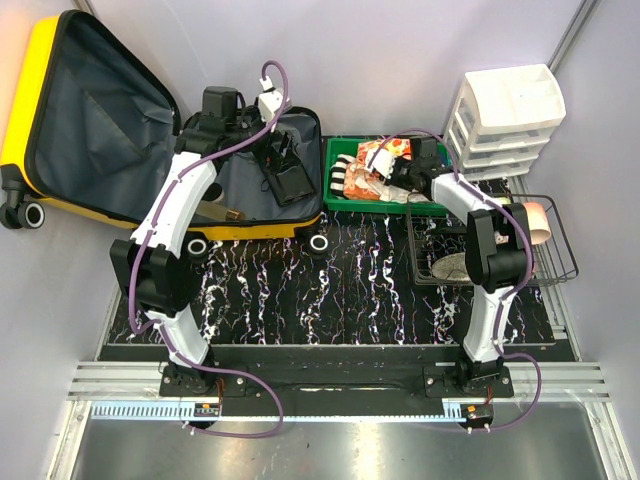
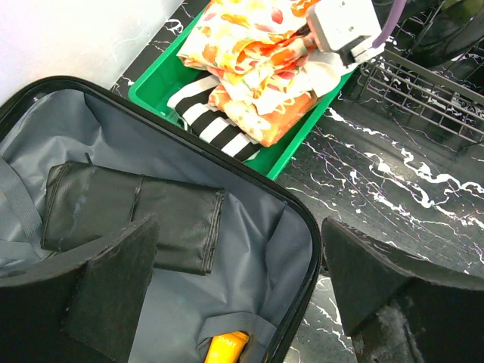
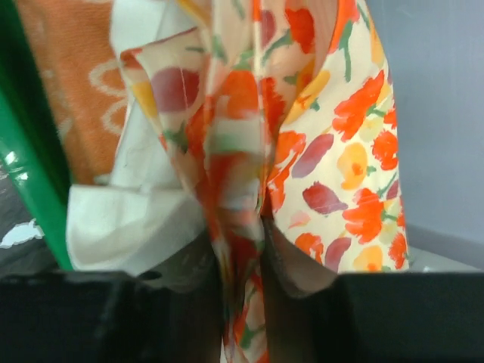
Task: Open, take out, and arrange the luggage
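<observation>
Left end effector [image 2: 240, 291] over luggage [image 2: 249, 227] interior

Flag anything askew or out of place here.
The floral cloth lies crumpled, not folded, over the striped cloth in the green tray, one fold pinched in the right gripper. Nothing looks spilled or damaged.

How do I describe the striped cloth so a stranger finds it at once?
Find the open yellow suitcase; a green tray stands just right of it. At the tray's suitcase end lies the cloth. It alone has black-and-white stripes; its neighbours are orange floral cloths.
</observation>
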Controlling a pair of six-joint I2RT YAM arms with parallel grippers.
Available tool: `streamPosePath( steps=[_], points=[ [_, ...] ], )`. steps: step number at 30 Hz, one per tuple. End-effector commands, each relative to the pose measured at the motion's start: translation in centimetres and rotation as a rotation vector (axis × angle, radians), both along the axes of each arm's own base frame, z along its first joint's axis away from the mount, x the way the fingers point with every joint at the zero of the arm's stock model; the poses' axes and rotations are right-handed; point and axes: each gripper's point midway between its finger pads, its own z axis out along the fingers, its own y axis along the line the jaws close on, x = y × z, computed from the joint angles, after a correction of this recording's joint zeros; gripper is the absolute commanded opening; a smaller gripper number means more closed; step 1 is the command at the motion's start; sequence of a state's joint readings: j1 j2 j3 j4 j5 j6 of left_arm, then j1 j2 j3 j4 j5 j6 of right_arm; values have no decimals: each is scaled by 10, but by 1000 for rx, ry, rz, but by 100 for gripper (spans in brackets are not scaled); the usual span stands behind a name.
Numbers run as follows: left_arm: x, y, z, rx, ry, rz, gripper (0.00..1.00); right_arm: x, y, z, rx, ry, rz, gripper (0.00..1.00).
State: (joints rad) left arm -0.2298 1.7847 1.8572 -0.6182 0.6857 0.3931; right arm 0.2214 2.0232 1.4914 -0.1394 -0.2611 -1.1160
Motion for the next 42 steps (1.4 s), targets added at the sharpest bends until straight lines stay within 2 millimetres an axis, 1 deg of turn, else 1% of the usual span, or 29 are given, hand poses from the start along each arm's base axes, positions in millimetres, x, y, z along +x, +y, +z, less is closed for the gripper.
streamPosePath(
  steps=[1, 2, 3, 5, 6, 7, 8, 9, 10, 11, 12, 13, 14, 15, 16, 17, 18, 21, 23, 24, 26, 28, 29, 32, 34, 36, 37, 38, 42],
  points=[
    [6, -1, 23, -11, -80, 1, 93, -28, 18, 30, 28, 91, 90, 40],
    [7, 0, 21, -10, -74, 1, 93, -30, 18, 32, 41, 120, 76, 45],
    [7, -1, 22, -11, -77, -2, 93, -22, 21, 48, 60, 106, 69, 55],
    [10, 0, 19, -11, -63, 13, 93, -21, 23, 59, 115, 140, 26, 63],
    [11, 0, 20, -10, -62, 18, 93, -14, 25, 77, 145, 121, 20, 68],
    [11, 0, 20, -9, -57, 22, 93, -19, 29, 82, 192, 160, 10, 71],
    [14, 1, 18, -5, -50, 36, 93, -19, 29, 90, 224, 172, 1, 73],
    [16, 3, 19, -6, -46, 48, 93, -15, 33, 108, 260, 159, 3, 75],
    [17, 4, 17, -7, -34, 64, 93, -20, 37, 112, 318, 205, -12, 75],
    [22, 6, 13, 3, -28, 88, 93, -17, 36, 120, 350, 208, -28, 75],
    [25, 8, 11, 7, -21, 106, 93, -11, 38, 130, 380, 197, -40, 75],
    [30, 12, 7, 14, -4, 150, 93, -6, 38, 132, 415, 213, -86, 73],
    [37, 15, 0, 19, 16, 184, 94, 7, 38, 133, 431, 203, -116, 72],
    [41, 16, 0, 15, 25, 214, 94, 15, 37, 131, 448, 207, -149, 72],
    [45, 17, -4, 6, 53, 246, 95, 20, 34, 125, 466, 239, -201, 71],
    [53, 22, -14, 23, 70, 286, 95, 33, 35, 119, 473, 242, -223, 70],
    [57, 23, -15, 24, 77, 304, 95, 39, 32, 113, 477, 254, -256, 70],
    [69, 27, -32, 32, 115, 368, 95, 51, 21, 72, 401, 305, -342, 67],
    [80, 35, -47, 34, 157, 458, 95, 46, 13, 42, 348, 371, -371, 66],
    [83, 38, -52, 33, 174, 500, 95, 42, 12, 33, 318, 386, -364, 67],
    [94, 53, -76, 24, 248, 666, 95, 28, 8, 11, 277, 452, -369, 68],
    [98, 63, -99, 20, 312, 784, 95, 19, 6, -4, 245, 485, -354, 68],
    [99, 66, -108, 17, 335, 817, 95, 12, 4, -19, 226, 519, -355, 69],
    [101, 69, -138, -22, 428, 865, 94, 4, 1, -43, 188, 564, -352, 71],
    [105, 69, -157, -51, 486, 884, 92, 6, 0, -46, 191, 567, -365, 75],
    [113, 72, -164, -65, 496, 895, 88, 13, 6, -29, 237, 544, -374, 77],
    [116, 71, -176, -54, 512, 893, 86, 16, 8, -20, 255, 534, -376, 81],
    [118, 71, -179, -53, 511, 894, 86, 23, 11, 0, 285, 495, -369, 83],
    [129, 75, -194, -87, 502, 907, 84, 28, 18, 49, 362, 427, -360, 91]
  ],
)
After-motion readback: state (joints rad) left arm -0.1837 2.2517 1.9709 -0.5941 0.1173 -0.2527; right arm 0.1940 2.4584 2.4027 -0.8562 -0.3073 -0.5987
